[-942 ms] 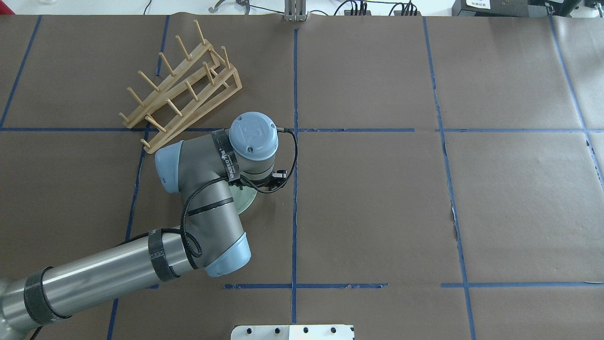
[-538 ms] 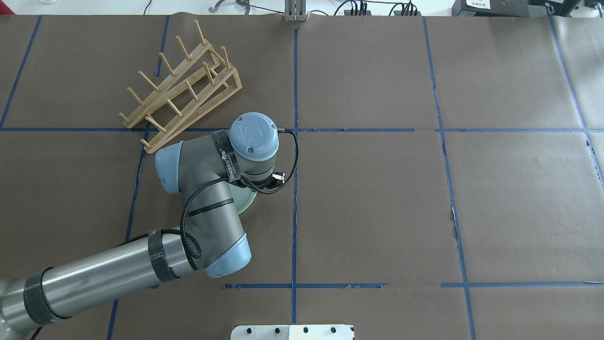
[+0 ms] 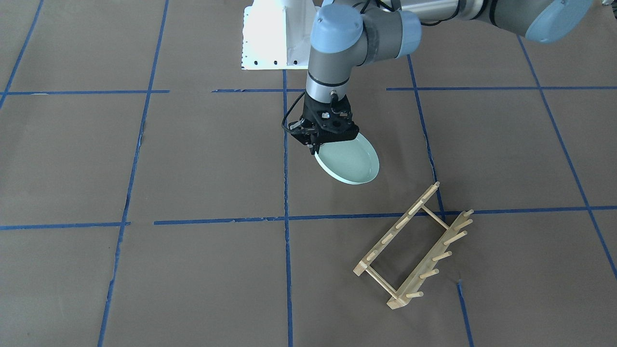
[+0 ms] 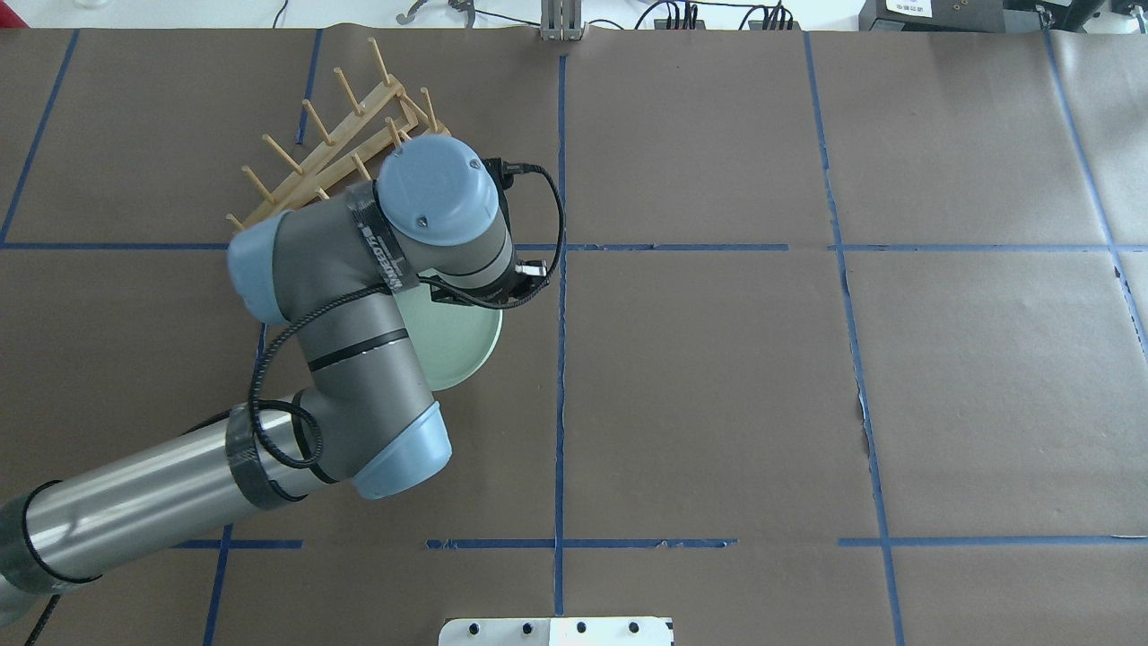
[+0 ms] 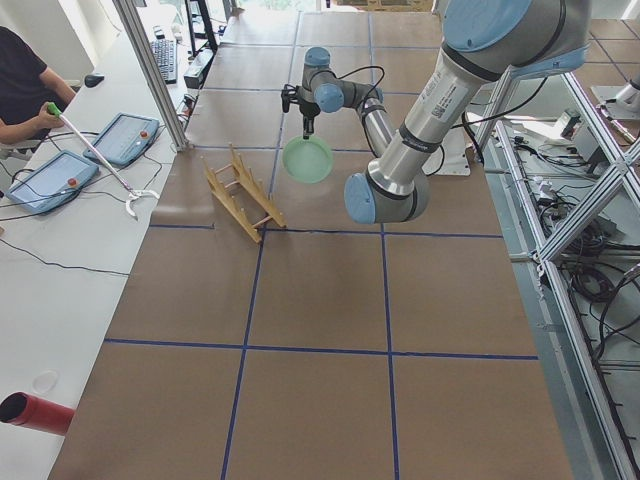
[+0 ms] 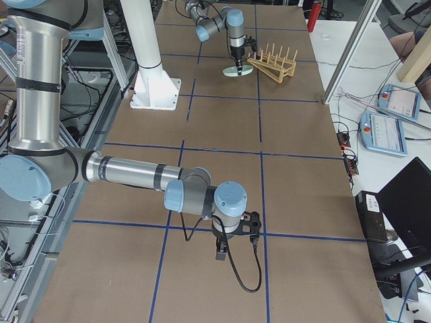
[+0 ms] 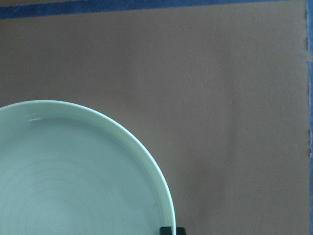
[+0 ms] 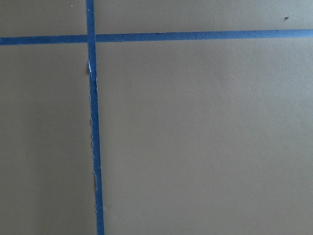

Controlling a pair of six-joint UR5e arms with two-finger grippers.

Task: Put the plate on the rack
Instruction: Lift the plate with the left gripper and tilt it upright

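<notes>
I have the plate [image 3: 349, 164] in the left gripper [image 3: 316, 147], pinched at the rim on the edge towards the robot's right. The wrist view shows only a dark fingertip [image 7: 168, 230] against that rim. The plate hangs off the table [image 3: 144, 168], tilted, with its hollow face towards the front camera. From the left end it looks closer to upright, so I would not swear to the angle.

The rack [image 3: 414, 246] stands near the plate but apart from it, further out from the robot and towards its left. It sits diagonally to the blue tape lines and has nothing in it. In the overhead view my own wrist covers its near end.

I judge this to be the carry: the pick-up is done and the plate is not yet over the rack.

Next I need to bring the plate above the rails and stand it on edge. I then turn the wrist so that its face lies across the rails, in line with a gap between peg pairs. After that I lower it until both rails bear it, and only then let go.

The right gripper [image 6: 220, 257] hangs far off over bare table. Whether its jaws are apart or together I cannot tell.
</notes>
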